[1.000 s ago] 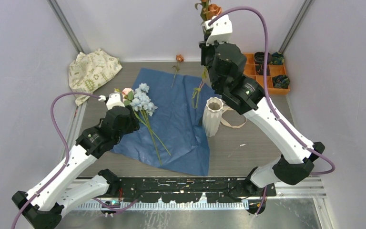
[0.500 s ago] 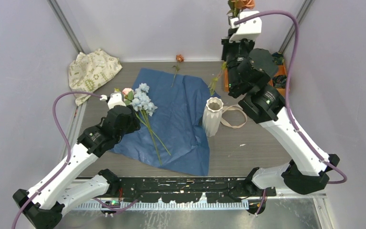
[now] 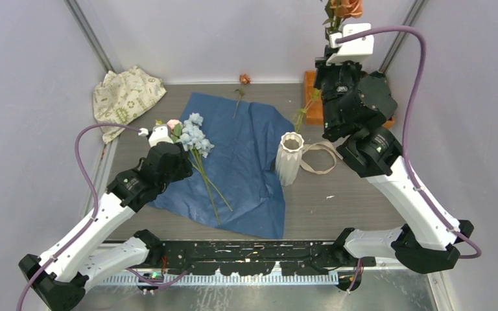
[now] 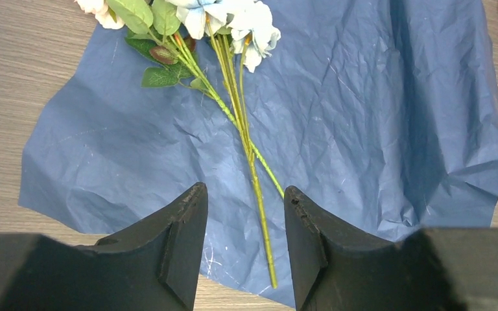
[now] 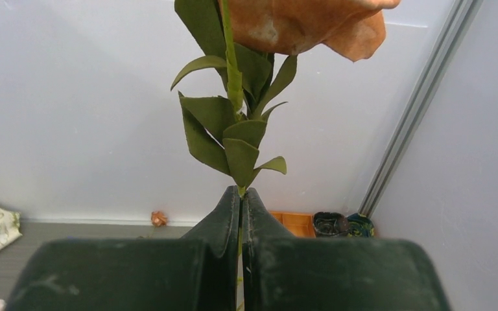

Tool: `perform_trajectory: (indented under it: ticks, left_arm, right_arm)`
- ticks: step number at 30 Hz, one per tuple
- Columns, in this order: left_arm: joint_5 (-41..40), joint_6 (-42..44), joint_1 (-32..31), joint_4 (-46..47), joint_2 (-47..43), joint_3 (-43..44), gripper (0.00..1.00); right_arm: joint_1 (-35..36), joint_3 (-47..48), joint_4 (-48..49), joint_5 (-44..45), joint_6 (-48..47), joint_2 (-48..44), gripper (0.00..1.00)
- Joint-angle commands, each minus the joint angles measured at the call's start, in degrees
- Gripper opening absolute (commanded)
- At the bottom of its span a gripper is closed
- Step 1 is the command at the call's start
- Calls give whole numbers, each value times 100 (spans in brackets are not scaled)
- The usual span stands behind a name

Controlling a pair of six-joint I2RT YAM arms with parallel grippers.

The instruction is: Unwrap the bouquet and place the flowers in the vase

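Note:
The bouquet is undone: its blue paper [image 3: 243,165] lies spread flat, with pale blue and pink-white flowers [image 3: 193,137] lying on its left part. In the left wrist view my left gripper [image 4: 243,194] hangs open above the paper, and the long green stems [image 4: 249,155] run between its fingers without touching them. My right gripper [image 5: 241,191] is raised high at the back right, shut on the stem of a rust-orange flower [image 3: 345,8] that stands upright above it. The white ridged vase [image 3: 290,157] stands at the paper's right edge, with nothing in it that I can see.
A beige ribbon [image 3: 321,159] lies loose right of the vase. A small orange bloom [image 3: 244,79] lies by the back wall. The cream printed cloth [image 3: 126,96] sits at the back left. The orange tray [image 3: 311,91] is mostly hidden behind my right arm.
My right arm has swung to the right and risen, carrying the rust-orange flower towards the back right corner. The left arm has hardly moved.

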Motion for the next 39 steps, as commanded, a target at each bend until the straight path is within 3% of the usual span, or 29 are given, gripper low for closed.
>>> perform_trajectory:
  ticks: [1, 20, 31, 39]
  left_arm:
    - [46, -80, 25, 252, 81, 311, 48]
    - [-57, -61, 21, 238, -66, 169, 48]
    - [-8, -61, 25, 317, -43, 112, 48]
    - [85, -61, 25, 381, 46, 103, 48]
  right_arm:
    - [20, -313, 288, 46, -49, -20, 1]
    - [19, -1617, 192, -10, 953, -81, 1]
    - [32, -2926, 306, -372, 1700, -877, 1]
    - [35, -3246, -135, -914, 2388, -1283, 1]
